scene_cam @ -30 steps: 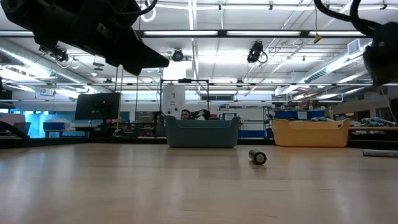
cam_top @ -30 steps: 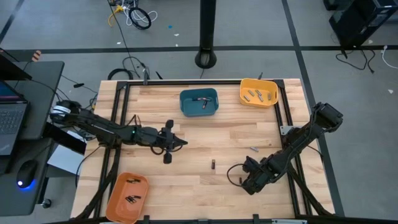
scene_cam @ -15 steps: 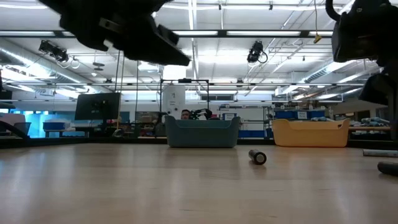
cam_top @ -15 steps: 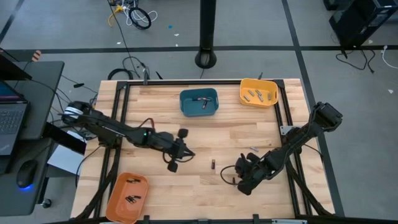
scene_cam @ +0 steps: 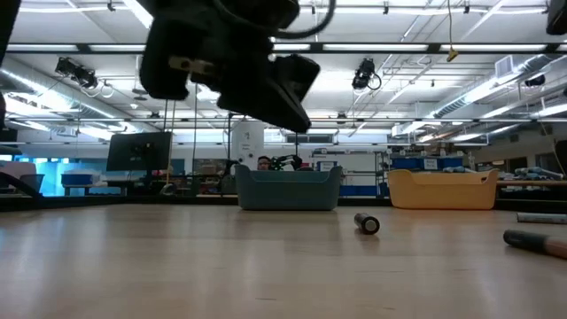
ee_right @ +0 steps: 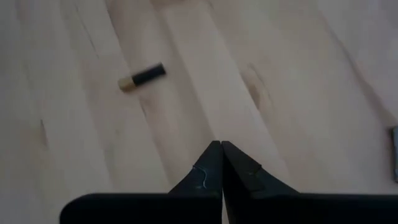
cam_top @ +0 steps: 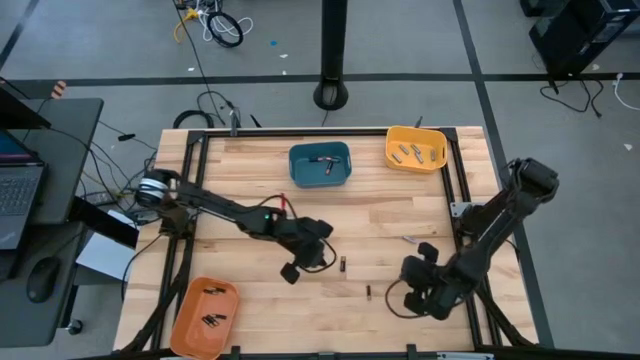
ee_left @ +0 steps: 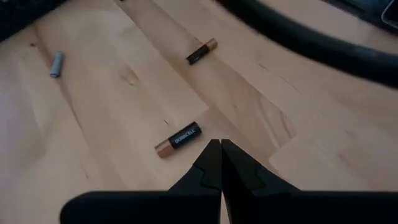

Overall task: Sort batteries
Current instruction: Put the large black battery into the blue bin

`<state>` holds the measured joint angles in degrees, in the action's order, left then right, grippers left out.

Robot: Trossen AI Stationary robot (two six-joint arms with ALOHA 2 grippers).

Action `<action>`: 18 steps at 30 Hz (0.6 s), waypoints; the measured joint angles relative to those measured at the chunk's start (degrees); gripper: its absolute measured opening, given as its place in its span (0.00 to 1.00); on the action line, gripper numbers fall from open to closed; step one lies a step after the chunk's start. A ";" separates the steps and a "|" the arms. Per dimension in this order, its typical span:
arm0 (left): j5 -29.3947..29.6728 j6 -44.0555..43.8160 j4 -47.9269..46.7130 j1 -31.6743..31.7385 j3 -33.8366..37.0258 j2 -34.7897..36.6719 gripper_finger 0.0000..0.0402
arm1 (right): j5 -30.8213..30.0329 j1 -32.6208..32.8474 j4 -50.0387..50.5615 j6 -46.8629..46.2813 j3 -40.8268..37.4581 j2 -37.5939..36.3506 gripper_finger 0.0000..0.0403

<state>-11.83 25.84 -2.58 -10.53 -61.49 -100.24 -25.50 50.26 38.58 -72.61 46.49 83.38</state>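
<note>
Both the left gripper [ee_left: 221, 149] and right gripper [ee_right: 221, 149] have fingers pressed together, empty, with three batteries [ee_left: 178, 139] loose on the surface [cam_top: 250, 300] just beyond them (others already lie in the far bins [cam_top: 320, 178]), so sorting looks partly done.

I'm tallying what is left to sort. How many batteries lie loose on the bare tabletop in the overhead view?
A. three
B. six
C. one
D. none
A: the overhead view shows three loose cells on the table: a dark battery by the left gripper, another dark battery near the right gripper, and a grey battery toward the right edge.
</note>
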 joint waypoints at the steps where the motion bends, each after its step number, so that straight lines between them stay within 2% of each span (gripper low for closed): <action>1: -0.53 0.95 -0.01 0.23 -0.58 -0.95 0.01 | -1.58 0.74 0.11 -1.03 -0.05 -0.39 0.02; 4: -0.94 3.82 -2.03 0.87 -3.60 -3.76 0.01 | -5.14 1.90 -0.09 -2.54 -0.07 -1.37 0.02; 11: -0.89 15.02 -20.84 1.18 -18.49 -12.64 0.02 | -6.47 1.41 -0.23 -2.33 -0.07 -1.10 0.02; 15: 0.30 21.23 -26.66 0.89 -24.75 -16.93 0.07 | -6.49 1.36 -0.23 -2.27 -0.09 -1.08 0.02; 18: 1.94 25.67 -27.79 0.47 -26.74 -18.44 0.13 | -6.49 1.36 -0.28 -2.25 -0.12 -1.08 0.02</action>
<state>-9.89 51.51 -30.37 -10.06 -88.23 -118.68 -31.99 51.62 38.29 -74.85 46.37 82.30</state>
